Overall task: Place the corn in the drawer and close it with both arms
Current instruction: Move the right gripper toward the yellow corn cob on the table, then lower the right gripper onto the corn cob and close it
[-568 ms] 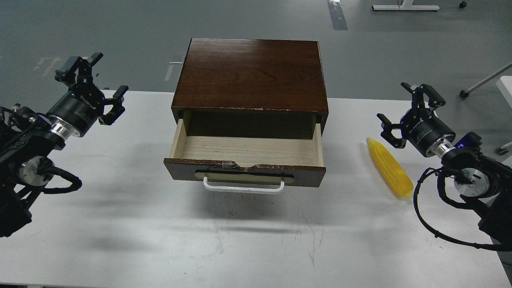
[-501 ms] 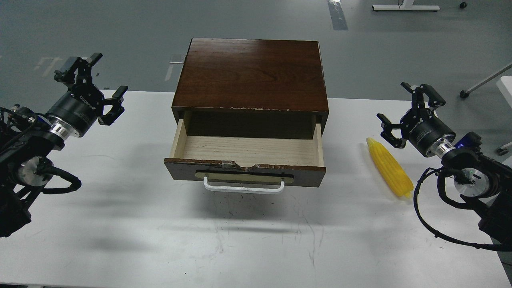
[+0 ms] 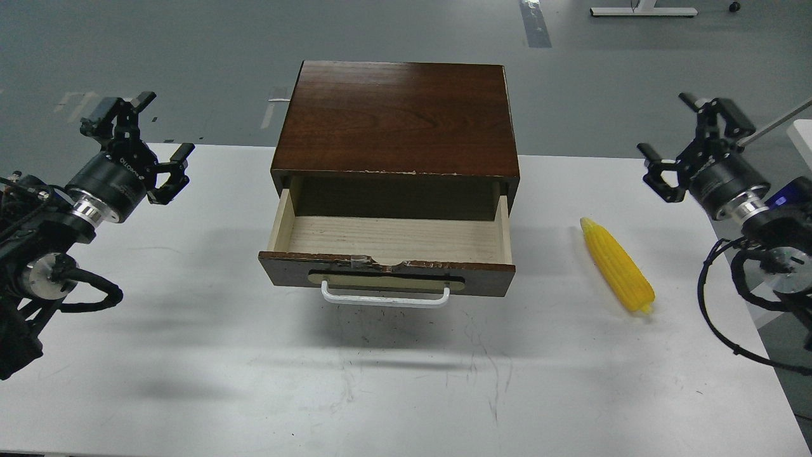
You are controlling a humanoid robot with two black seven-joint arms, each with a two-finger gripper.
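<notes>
The yellow corn [image 3: 617,265] lies on the white table to the right of the drawer, thin end pointing away from me. The drawer [image 3: 388,240] of the dark brown box [image 3: 394,117] stands pulled open, its pale wood inside empty, its white handle [image 3: 384,297] facing me. My right gripper [image 3: 690,130] is open and empty, raised above the table's far right, beyond and right of the corn. My left gripper [image 3: 143,132] is open and empty, raised at the far left, well apart from the drawer.
The white table [image 3: 190,355] has scuff marks in front of the drawer. Its right edge runs close to my right arm. Grey floor and a white stand's foot [image 3: 644,11] lie beyond the table.
</notes>
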